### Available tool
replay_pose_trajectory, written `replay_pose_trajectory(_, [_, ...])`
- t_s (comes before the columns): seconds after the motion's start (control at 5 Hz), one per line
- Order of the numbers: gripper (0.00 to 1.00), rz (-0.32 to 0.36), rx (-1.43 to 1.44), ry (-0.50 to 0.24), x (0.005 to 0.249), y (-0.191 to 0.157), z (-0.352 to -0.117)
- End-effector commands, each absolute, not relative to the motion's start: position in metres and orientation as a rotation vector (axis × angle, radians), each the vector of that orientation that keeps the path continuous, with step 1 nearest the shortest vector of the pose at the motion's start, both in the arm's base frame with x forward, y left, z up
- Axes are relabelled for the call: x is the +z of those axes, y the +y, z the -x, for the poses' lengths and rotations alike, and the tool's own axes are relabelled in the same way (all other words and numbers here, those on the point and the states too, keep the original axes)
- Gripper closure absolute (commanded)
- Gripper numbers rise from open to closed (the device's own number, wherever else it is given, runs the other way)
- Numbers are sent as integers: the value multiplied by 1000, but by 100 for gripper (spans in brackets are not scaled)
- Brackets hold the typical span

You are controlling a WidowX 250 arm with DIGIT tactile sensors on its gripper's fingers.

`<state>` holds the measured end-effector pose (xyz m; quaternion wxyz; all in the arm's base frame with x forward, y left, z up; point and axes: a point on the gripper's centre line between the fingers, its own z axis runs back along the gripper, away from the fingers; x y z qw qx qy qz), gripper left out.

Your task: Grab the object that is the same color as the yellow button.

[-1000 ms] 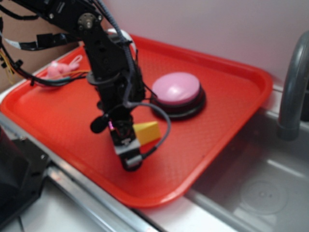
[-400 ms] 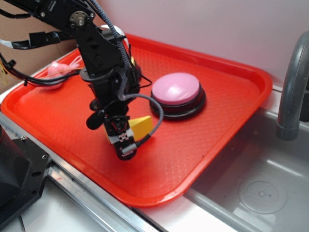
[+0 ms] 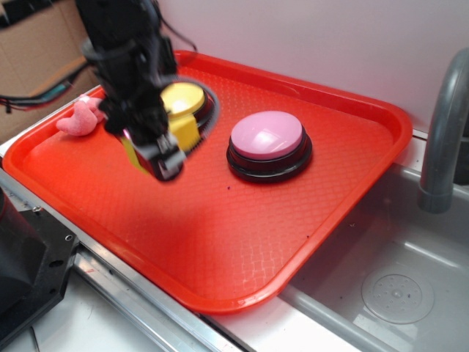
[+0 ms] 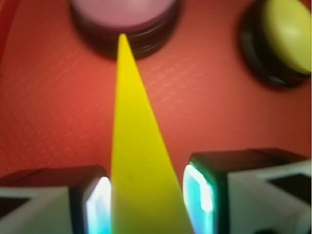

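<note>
The object, a yellow wedge (image 3: pixel 184 133) (image 4: pixel 136 146), sits clamped between the fingers of my gripper (image 3: pixel 158 152) (image 4: pixel 148 200), which is shut on it. Its thin tip points away from the gripper toward the pink button (image 4: pixel 122 14). In the exterior view the wedge hangs above the red tray (image 3: pixel 344 158), just in front of the yellow button (image 3: pixel 185 97). In the wrist view the yellow button (image 4: pixel 287 34) lies at the upper right. The arm hides part of the wedge and the button's left side.
A pink-topped button (image 3: pixel 267 136) stands mid-tray to the right of the gripper. A pink plush toy (image 3: pixel 79 117) lies at the tray's left edge. A grey faucet (image 3: pixel 444 132) and metal sink (image 3: pixel 396 293) are to the right.
The gripper has risen and moved up-left, from in front of the pink button to in front of the yellow button, carrying the yellow wedge off the tray floor.
</note>
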<state>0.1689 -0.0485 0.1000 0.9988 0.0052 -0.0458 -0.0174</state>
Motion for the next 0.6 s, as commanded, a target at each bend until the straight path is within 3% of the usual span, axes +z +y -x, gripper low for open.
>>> replay_pose_trajectory(0.0, [100,23,211,-145,157,4,-170])
replay_pose_trajectory(0.2, [100,-24,288,-129,167,29,-166])
replay_pose_trajectory(0.4, [100,-3,297,-133,162,37,-162])
